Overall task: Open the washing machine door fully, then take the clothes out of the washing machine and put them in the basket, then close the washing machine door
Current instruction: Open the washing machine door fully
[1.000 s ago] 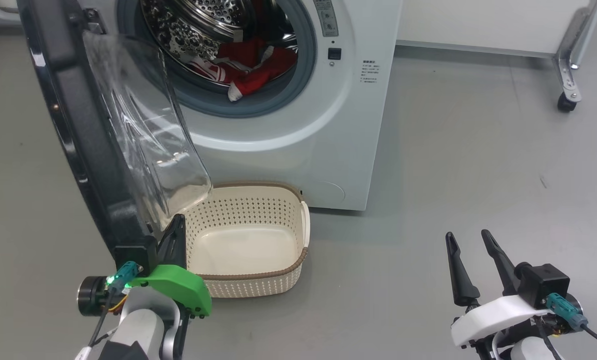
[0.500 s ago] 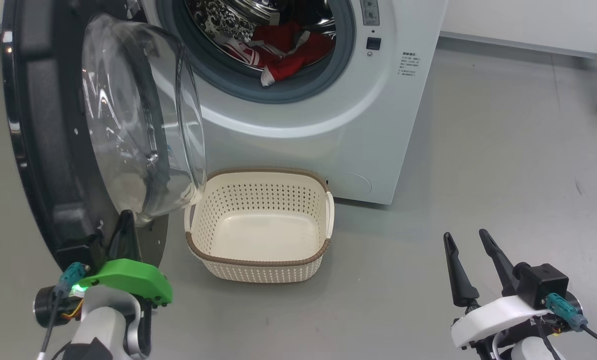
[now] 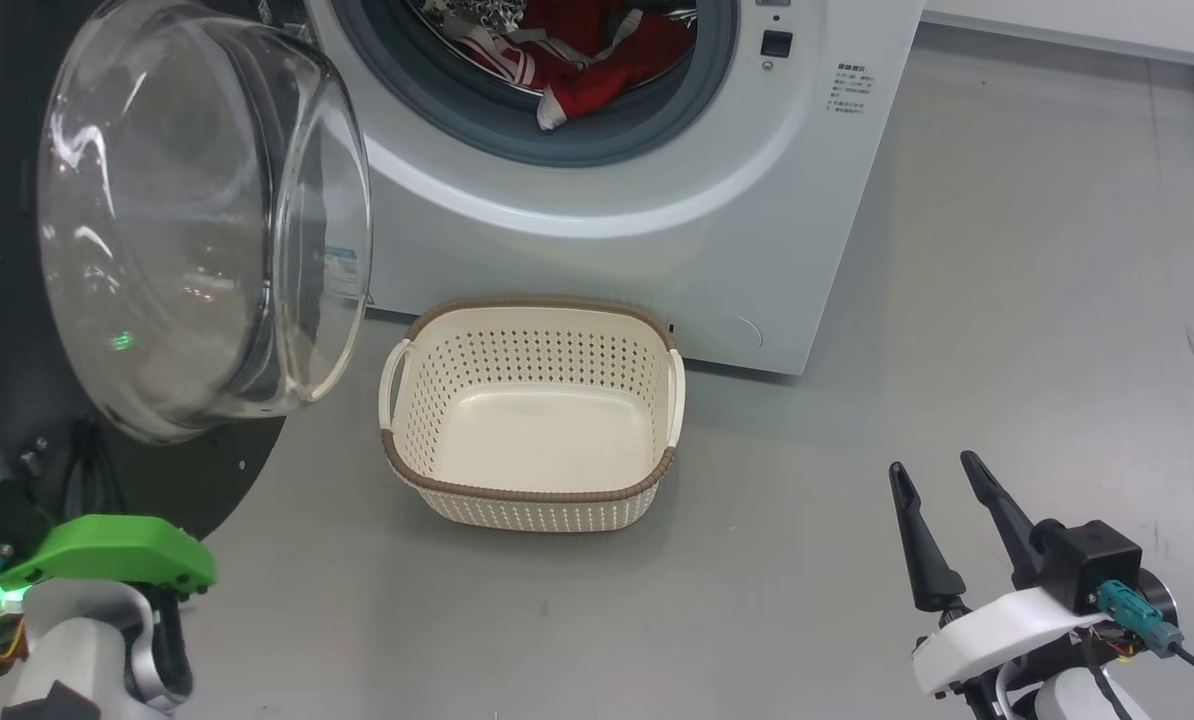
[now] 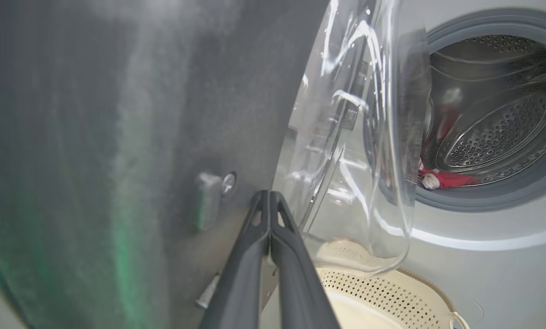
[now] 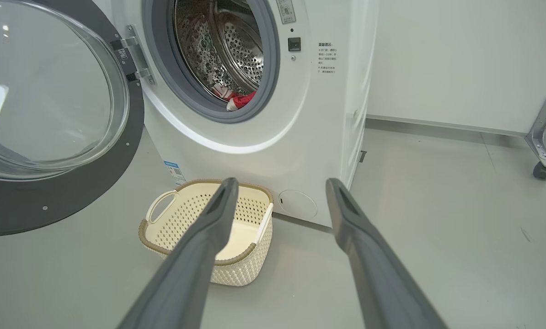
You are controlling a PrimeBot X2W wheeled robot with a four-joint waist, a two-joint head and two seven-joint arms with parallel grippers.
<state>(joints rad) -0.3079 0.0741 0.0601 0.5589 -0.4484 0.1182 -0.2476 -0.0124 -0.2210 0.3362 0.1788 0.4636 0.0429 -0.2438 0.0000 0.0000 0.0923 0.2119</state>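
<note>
From my station I see a smooth pale grey floor (image 3: 957, 300) with a few faint scuffs, running back to a white wall (image 5: 460, 59) with a low skirting strip. At the far right of the right wrist view a metal leg ends in a small black castor (image 5: 542, 170). The washing machine (image 3: 607, 230) stands on this floor. The washing machine door (image 3: 187, 220) is swung wide on its hinge to the left of the opening, its glass bowl bulging toward me. The clothes (image 3: 597, 70) lie in a red heap at the bottom of the steel drum (image 5: 227, 45), one white-trimmed end resting on the grey seal. The basket (image 3: 532, 495) sits on the floor just in front of the machine, below the opening, with its cream bottom showing. My left gripper (image 4: 269, 196) has its two fingers pressed flat together with nothing between them. Its tips are close against the door's dark inner face, beside the edge of the glass, and I cannot tell whether they touch it. My right gripper (image 3: 933, 465) hangs over bare floor well to the right of the basket, fingers spread wide and holding nothing.
</note>
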